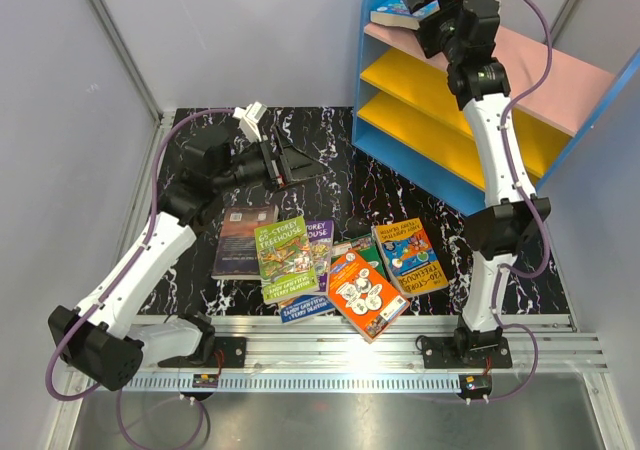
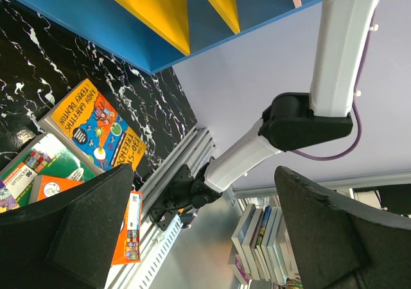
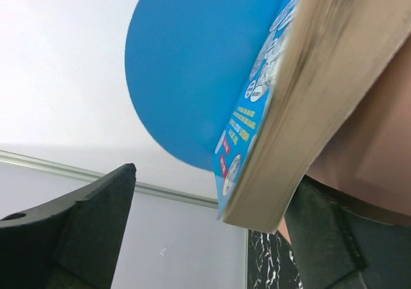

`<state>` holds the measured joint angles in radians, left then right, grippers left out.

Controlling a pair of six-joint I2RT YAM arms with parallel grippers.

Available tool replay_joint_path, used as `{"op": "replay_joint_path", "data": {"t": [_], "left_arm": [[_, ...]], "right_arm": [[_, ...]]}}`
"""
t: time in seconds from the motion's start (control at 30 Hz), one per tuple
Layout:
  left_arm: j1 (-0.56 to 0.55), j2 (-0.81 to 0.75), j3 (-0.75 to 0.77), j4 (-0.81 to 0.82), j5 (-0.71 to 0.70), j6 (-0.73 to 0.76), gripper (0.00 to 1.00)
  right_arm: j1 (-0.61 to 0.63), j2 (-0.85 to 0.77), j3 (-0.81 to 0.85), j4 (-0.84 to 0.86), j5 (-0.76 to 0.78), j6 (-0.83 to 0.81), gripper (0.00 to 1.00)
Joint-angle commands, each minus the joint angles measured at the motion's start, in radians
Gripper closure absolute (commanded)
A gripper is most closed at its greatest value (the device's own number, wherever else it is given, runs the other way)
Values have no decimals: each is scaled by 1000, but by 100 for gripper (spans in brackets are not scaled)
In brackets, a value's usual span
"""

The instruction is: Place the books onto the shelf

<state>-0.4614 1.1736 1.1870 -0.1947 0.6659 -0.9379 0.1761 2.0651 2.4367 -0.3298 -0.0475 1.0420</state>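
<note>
Right gripper (image 3: 213, 180): upper right of the overhead view, at the pink top board of the blue-framed slanted shelf (image 1: 400, 167). Fingers wide apart. Blue-covered paperback book (image 1: 398, 12) lies on that board between them, not clamped.

Left gripper (image 1: 300, 165): wide, empty, above the black marbled worktop (image 1: 330, 135), left of centre.

Overlapping paperbacks on the worktop, lower centre: dark brown book (image 1: 243, 240), green book (image 1: 285, 258), purple book (image 1: 322, 245), orange book (image 1: 365, 292), blue-and-orange book (image 1: 410, 255).

Blue book (image 1: 402, 12) on shelf's (image 1: 560, 80) pink top bd; other books (image 1: 285, 255) in pile
</note>
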Motion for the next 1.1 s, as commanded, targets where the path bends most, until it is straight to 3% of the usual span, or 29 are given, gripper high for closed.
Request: {"op": "replay_joint_path", "data": {"t": [0.0, 0.37, 0.6, 0.73, 0.87, 0.93, 1.07], "left_arm": [[0, -11, 5, 21, -2, 11, 1], [0, -3, 19, 11, -15, 10, 1], [0, 18, 72, -143, -103, 80, 1], [-2, 18, 54, -149, -120, 80, 1], [0, 17, 39, -135, -135, 71, 1], [0, 15, 37, -166, -160, 83, 1], [-2, 15, 39, -343, -274, 175, 1]], "right_arm": [[7, -69, -47, -9, -12, -28, 0], [2, -111, 94, -460, 81, -168, 0], [3, -204, 58, -571, 140, -283, 0], [2, -244, 56, -563, 110, -362, 0], [2, -246, 128, -682, 54, -346, 0], [3, -299, -16, -661, -20, -332, 0], [46, -546, -466, -395, -271, -323, 0]]}}
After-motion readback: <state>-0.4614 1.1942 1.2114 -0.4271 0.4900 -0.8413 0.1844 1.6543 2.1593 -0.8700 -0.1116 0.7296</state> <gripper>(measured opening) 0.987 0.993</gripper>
